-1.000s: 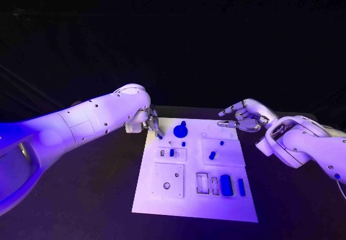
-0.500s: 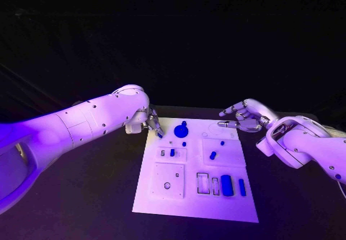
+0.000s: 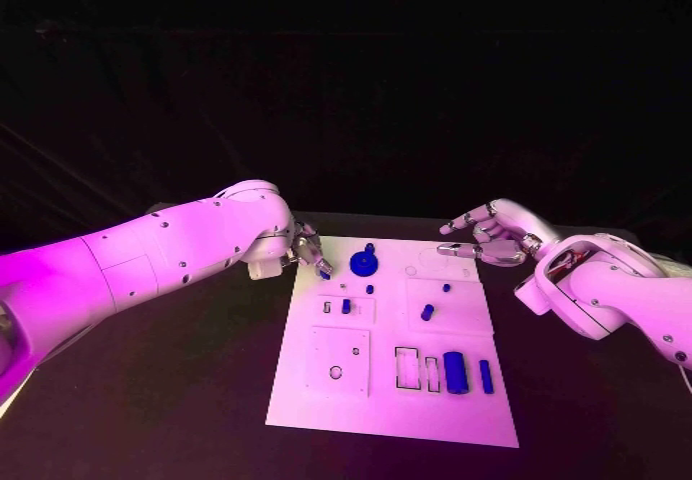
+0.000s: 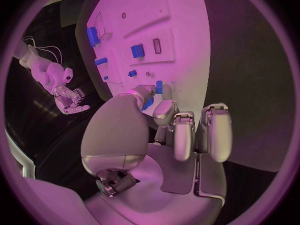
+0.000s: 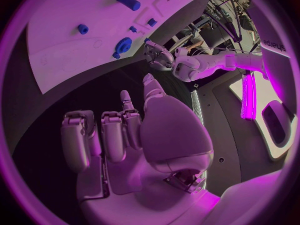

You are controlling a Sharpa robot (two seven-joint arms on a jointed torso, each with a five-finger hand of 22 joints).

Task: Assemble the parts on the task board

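Observation:
The white task board (image 3: 325, 400) lies in the middle of the table. My left hand (image 3: 302, 248) hovers at its far left corner and pinches a small blue part (image 3: 323, 271) between thumb and a finger, as the left wrist view shows the part (image 4: 149, 103) at the fingertips (image 4: 164, 112). A round blue part (image 3: 364, 263) sits just beside it on the board. My right hand (image 3: 486, 236) hangs past the far right corner, fingers apart, holding nothing. In the right wrist view its fingers (image 5: 112, 135) are loosely bent above the dark table.
Small blue pegs (image 3: 427, 312) stand mid-board. A long blue block (image 3: 456, 371) and a thin blue bar (image 3: 486, 376) lie on the board near the front right. Two empty slots (image 3: 407, 367) are beside them. Black table (image 3: 188, 400) surrounds the board.
My left arm has shifted a little and its hand has risen slightly with the small part. The right hand has hardly moved.

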